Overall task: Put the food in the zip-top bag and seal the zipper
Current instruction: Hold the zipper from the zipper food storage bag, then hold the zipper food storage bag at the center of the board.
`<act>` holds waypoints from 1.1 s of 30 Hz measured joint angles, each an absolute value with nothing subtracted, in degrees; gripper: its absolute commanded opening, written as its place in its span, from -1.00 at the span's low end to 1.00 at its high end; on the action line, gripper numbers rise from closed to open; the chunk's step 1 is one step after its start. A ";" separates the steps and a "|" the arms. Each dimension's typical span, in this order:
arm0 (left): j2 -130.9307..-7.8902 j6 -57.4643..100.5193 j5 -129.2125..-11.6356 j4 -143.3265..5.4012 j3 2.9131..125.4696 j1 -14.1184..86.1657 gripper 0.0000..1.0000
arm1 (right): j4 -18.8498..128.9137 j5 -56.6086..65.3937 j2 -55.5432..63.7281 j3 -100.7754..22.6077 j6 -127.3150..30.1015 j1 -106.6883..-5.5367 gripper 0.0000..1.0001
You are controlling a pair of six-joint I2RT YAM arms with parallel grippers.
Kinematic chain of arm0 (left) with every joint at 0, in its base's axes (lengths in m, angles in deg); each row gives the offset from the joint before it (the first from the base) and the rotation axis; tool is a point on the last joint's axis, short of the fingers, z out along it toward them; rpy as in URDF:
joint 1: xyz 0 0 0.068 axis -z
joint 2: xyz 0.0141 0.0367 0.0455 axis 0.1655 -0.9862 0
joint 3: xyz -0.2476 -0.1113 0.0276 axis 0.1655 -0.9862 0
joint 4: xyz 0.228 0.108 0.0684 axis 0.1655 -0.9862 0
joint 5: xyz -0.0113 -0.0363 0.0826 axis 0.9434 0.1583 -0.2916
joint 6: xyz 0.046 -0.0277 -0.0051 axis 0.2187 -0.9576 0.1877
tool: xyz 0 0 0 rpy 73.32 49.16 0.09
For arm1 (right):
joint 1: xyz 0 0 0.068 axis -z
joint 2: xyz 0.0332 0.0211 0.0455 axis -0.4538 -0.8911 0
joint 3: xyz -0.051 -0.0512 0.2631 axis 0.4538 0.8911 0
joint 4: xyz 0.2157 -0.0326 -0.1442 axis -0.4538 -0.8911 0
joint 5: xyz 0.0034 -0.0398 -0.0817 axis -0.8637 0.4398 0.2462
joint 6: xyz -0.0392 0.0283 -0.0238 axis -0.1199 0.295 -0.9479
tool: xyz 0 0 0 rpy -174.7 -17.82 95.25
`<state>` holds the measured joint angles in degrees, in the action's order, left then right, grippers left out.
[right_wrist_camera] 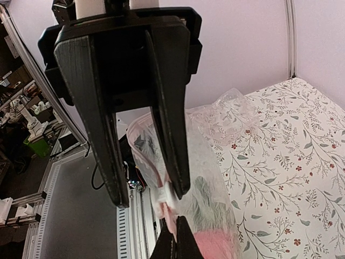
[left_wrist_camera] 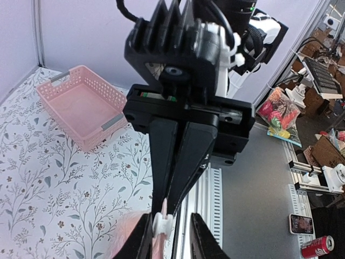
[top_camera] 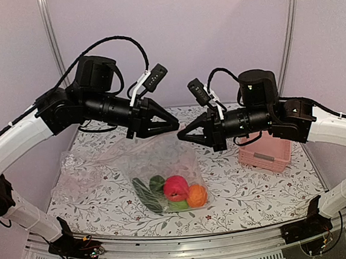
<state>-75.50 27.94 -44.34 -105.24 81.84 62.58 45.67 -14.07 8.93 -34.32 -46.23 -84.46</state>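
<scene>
The zip-top bag (top_camera: 157, 158) hangs from my right gripper over the table. Inside it lie a red apple (top_camera: 176, 188), an orange (top_camera: 197, 195), a dark cucumber (top_camera: 146, 196) and green pieces (top_camera: 158, 183). My right gripper (top_camera: 182, 136) (right_wrist_camera: 175, 224) is shut on the pink zipper strip (right_wrist_camera: 141, 154) at the bag's top edge. My left gripper (top_camera: 174, 127) (left_wrist_camera: 170, 218) meets it tip to tip, jaws apart astride the strip. The white slider (left_wrist_camera: 161, 224) (right_wrist_camera: 171, 197) rests against one left finger; the other finger stands clear. Beyond the slider the strip bows apart.
A pink slatted basket (top_camera: 264, 152) (left_wrist_camera: 81, 105) stands at the right of the floral table. Crumpled hazy plastic film (top_camera: 83, 174) lies at the left. The table's metal front rail (top_camera: 171, 251) runs below the bag.
</scene>
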 measured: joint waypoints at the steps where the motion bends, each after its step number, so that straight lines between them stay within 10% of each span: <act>1: -75.50 27.96 -44.27 -105.24 81.82 62.58 -0.50 | 45.67 -14.07 8.93 -34.32 -46.23 -84.46 -1.00; 33: -76.31 28.16 -43.86 -105.31 81.71 62.23 -1.00 | 44.38 -11.54 8.90 -34.89 -46.08 -84.72 -1.00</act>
<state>-76.31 28.16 -43.86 -105.31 81.71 62.23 44.38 -11.54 8.90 -34.89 -46.08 -84.72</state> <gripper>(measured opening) 0.066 0.003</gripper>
